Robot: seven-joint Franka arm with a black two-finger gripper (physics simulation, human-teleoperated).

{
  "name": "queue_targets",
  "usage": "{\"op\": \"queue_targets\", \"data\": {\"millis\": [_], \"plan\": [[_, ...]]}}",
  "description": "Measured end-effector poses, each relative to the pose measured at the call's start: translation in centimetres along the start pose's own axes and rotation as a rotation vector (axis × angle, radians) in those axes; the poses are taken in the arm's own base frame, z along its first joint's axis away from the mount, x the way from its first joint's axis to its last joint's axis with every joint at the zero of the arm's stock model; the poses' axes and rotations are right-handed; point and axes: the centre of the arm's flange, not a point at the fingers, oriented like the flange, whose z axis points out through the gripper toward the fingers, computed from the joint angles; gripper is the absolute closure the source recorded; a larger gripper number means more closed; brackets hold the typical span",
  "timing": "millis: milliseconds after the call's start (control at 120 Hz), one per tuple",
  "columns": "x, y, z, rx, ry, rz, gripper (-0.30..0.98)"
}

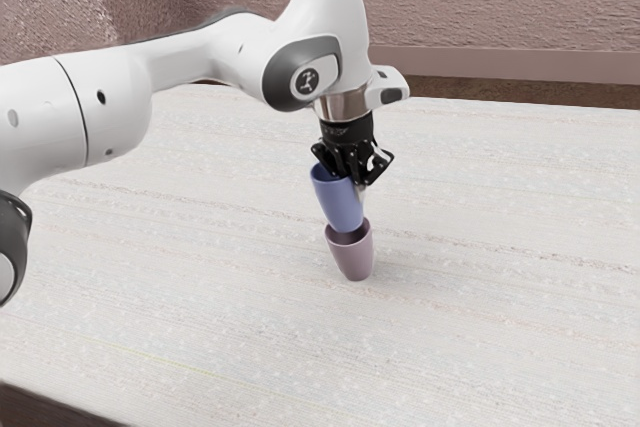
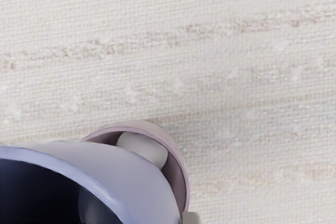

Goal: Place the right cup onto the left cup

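My gripper (image 1: pixel 352 173) points down at the blue cup's rim, shut on its wall, with a fingertip visible along the outer side. The blue cup (image 1: pixel 338 201) leans a little, mouth up, and its base is at the mouth of the pink cup (image 1: pixel 353 260). Whether the base touches the inside is hidden. The pink cup stands on the table below. From the wrist, the blue cup (image 2: pixel 123 174) looks large and close, overlapping most of the pink cup (image 2: pixel 181 182). A rounded grey piece shows between the blue wall and the pink rim.
Pale, streaked table surface (image 1: pixel 500 247) surrounds the two cups. The table's near edge runs along the lower left of the exterior view, and a textured pinkish wall rises behind the far edge.
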Motion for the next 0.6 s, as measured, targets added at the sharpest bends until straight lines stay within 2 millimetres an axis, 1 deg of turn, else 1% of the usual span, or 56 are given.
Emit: {"op": "queue_targets", "data": {"millis": [133,533,600], "plan": [[0.1,0.0,0.9,-0.001,-0.006,-0.018,0.78],[0.3,0.0,2.3,-0.004,-0.009,-0.06,0.78],[0.3,0.0,2.8,-0.003,-0.014,-0.066,0.78]]}}
